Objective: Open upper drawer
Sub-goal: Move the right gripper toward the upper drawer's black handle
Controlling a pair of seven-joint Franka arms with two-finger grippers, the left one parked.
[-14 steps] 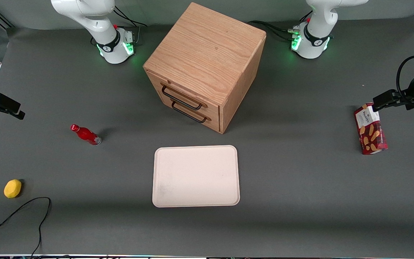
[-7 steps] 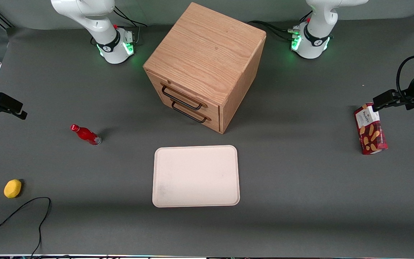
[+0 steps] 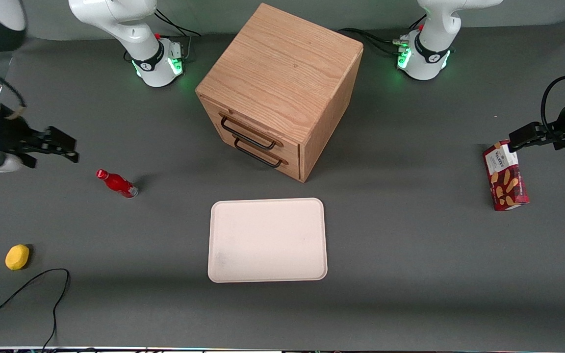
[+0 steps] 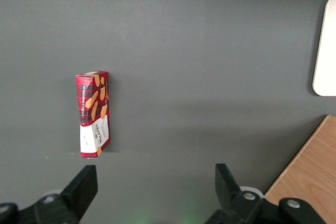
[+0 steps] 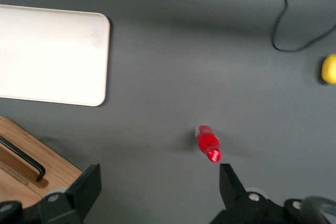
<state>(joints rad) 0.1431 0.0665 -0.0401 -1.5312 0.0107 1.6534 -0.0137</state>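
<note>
A grey table (image 3: 410,274) fills the front view. An oak cabinet (image 3: 282,73) stands at upper centre, with a cream tray (image 3: 268,240) at lower centre, nearer the camera. Toward the working arm's end are a red bottle (image 3: 117,183), a yellow ball (image 3: 17,257) and a black cable (image 3: 42,289) — the gripper (image 3: 69,148) hangs spread above the table near the bottle. A biscuit box (image 3: 505,175) lies toward the parked arm's end.

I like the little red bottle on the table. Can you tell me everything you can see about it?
The red bottle is small, shiny and see-through red, like plastic, with a red cap and a silvery base. It stands upright on the grey table, and nothing else touches it. It sits toward the working arm's end, away from the oak cabinet and farther from the front camera than the yellow ball. The robot's hand hangs open in the air close by.
</note>
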